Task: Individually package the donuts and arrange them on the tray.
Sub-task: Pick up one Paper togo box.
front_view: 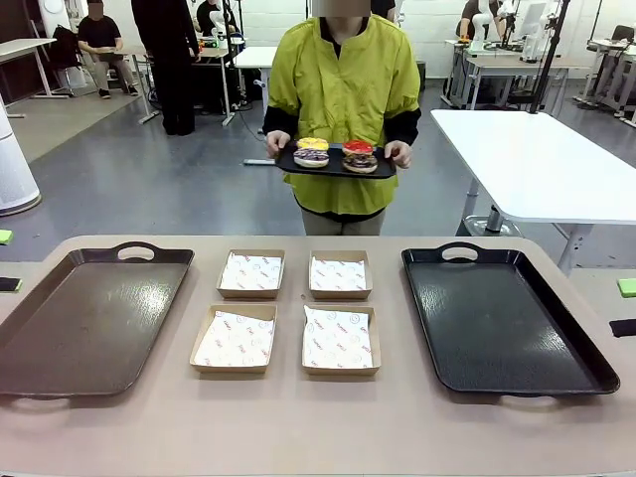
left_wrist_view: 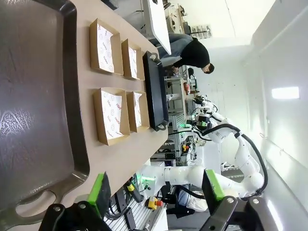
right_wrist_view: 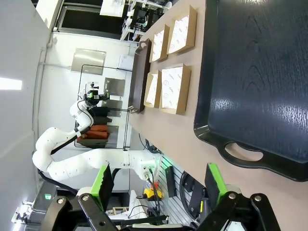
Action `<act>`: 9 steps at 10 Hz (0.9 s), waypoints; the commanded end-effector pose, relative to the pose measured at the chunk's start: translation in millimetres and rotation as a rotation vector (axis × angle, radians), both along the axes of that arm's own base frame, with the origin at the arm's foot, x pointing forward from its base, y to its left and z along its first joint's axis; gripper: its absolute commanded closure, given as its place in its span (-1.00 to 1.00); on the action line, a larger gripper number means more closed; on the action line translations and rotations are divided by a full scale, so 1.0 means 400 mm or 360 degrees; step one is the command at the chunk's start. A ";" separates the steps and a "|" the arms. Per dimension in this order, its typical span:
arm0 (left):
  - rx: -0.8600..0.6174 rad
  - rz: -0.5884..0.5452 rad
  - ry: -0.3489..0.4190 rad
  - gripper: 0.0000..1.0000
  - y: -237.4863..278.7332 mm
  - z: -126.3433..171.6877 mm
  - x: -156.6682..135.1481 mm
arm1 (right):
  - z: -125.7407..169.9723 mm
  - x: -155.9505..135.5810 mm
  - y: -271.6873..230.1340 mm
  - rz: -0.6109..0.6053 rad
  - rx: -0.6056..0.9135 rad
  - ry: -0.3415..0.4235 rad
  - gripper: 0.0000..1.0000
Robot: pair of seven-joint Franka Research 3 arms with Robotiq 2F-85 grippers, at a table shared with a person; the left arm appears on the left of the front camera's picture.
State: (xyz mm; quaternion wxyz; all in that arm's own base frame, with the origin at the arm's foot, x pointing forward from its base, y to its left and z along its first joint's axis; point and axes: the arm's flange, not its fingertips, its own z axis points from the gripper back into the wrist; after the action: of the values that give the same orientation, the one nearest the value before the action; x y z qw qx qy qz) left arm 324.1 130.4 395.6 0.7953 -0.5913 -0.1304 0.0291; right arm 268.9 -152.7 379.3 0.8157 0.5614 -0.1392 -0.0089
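Jaws wide apart and empty on the left gripper point(left_wrist_view: 156, 190), bottom of the left wrist view; brown tray point(left_wrist_view: 33, 96) at left, cardboard boxes point(left_wrist_view: 111, 115) at centre. Right wrist view: right gripper point(right_wrist_view: 160, 182) likewise fully spread, gripping nothing; black tray point(right_wrist_view: 260, 72) at upper right. Front view: donuts point(front_view: 311, 156) sit on a small dark tray point(front_view: 298, 167) held by a person point(front_view: 343, 89) at upper centre, beyond the table point(front_view: 318, 417).

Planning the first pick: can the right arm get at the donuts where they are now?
Probably not. The donuts sit on a small tray that the person holds beyond the far edge of the table; the right gripper, open, is at the near side. Nothing blocks it; the reach just looks too long.
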 end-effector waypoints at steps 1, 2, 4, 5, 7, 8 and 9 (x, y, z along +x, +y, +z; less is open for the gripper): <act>-0.0024 0.0009 -0.0015 -1.00 -0.002 0.002 0.003 | 0.002 0.003 -0.002 -0.0002 0.0023 -0.0037 -1.00; -0.0024 0.0009 -0.0015 -1.00 -0.002 0.002 0.003 | 0.002 0.003 -0.002 -0.0002 0.0023 -0.0037 -1.00; -0.0024 0.0009 -0.0015 -1.00 -0.002 0.002 0.003 | 0.002 0.003 -0.002 -0.0002 0.0023 -0.0037 -1.00; -0.0024 0.0009 -0.0015 -1.00 -0.002 0.002 0.003 | 0.002 0.003 -0.002 -0.0002 0.0023 -0.0037 -1.00; -0.0024 0.0009 -0.0015 -1.00 -0.002 0.002 0.003 | 0.002 0.003 -0.002 -0.0002 0.0023 -0.0037 -1.00; -0.0024 0.0009 -0.0015 -1.00 -0.002 0.002 0.003 | 0.002 0.003 -0.002 -0.0002 0.0023 -0.0037 -1.00; -0.0024 0.0009 -0.0015 -1.00 -0.002 0.002 0.003 | 0.002 0.003 -0.002 -0.0002 0.0023 -0.0037 -1.00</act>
State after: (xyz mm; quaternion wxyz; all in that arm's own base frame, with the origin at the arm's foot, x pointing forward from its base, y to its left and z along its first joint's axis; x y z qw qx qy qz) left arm 324.1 130.3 395.6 0.7953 -0.5913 -0.1304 0.0290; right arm 268.7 -152.4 379.4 0.8153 0.5621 -0.1387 -0.0083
